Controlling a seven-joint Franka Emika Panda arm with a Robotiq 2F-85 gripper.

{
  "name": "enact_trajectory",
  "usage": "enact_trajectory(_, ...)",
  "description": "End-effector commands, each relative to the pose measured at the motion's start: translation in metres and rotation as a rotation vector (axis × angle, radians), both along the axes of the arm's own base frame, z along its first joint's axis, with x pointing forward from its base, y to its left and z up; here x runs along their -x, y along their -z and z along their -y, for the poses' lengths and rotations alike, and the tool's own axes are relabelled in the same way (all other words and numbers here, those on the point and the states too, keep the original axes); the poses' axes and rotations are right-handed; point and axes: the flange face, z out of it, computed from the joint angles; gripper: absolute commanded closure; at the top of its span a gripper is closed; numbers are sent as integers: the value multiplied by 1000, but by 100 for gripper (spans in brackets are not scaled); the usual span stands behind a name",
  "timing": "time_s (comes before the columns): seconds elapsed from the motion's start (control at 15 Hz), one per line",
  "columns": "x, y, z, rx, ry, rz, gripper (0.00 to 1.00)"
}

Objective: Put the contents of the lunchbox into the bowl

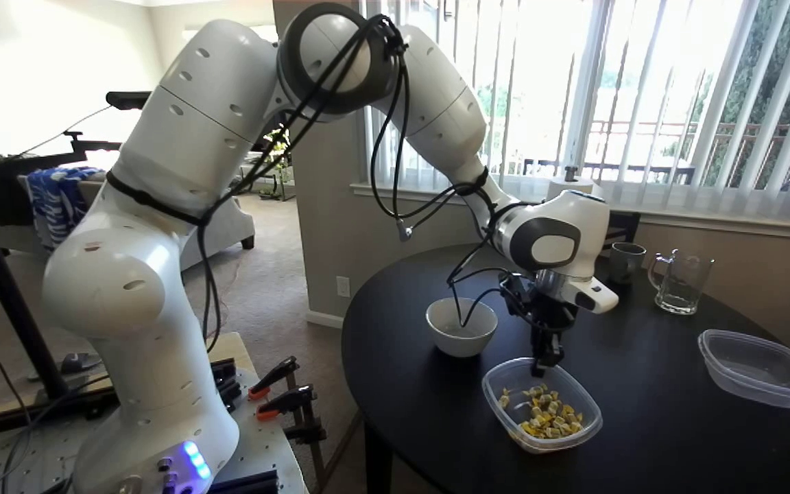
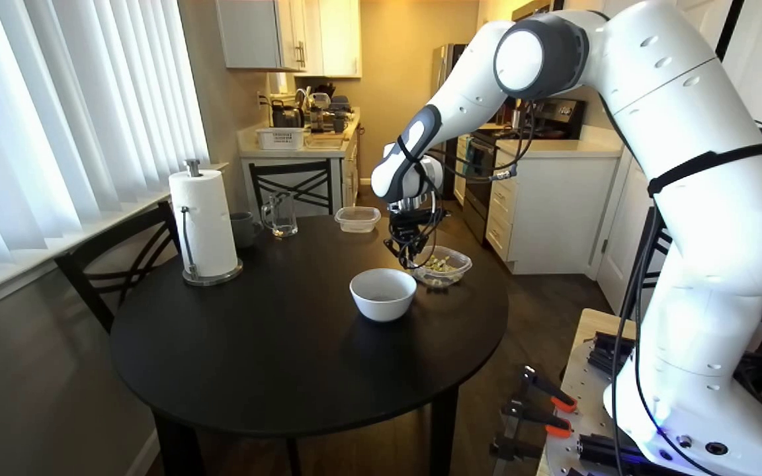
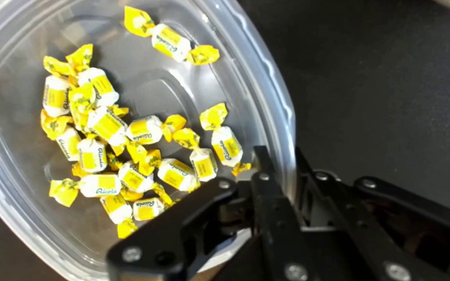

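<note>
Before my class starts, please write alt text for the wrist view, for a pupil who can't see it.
The black gripper straddles the rim of a clear plastic lunchbox, one finger inside, one outside. In the lunchbox lie yellow and white wrapped candies, several marked Ricola, most clustered, one well apart. The table beneath is dark.

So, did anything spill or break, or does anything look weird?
No, nothing stands out. I see no spill or cracks: the candies are inside the lunchbox, and the bowl stands upright. One candy lies apart from the pile, but it's in there too. The tool grips the lunchbox's edge.
</note>
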Motion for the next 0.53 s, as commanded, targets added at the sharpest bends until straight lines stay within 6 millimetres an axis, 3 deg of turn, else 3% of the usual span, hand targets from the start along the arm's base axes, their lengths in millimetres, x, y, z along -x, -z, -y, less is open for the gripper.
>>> enact_trajectory(0.0,-1,-9,-3,-10,29,-30,93)
enact_trajectory(0.2,-3,-17,-17,-25,56,-56,93)
enact_trajectory(0.47,8,-53,-55,-33,32,-14,93)
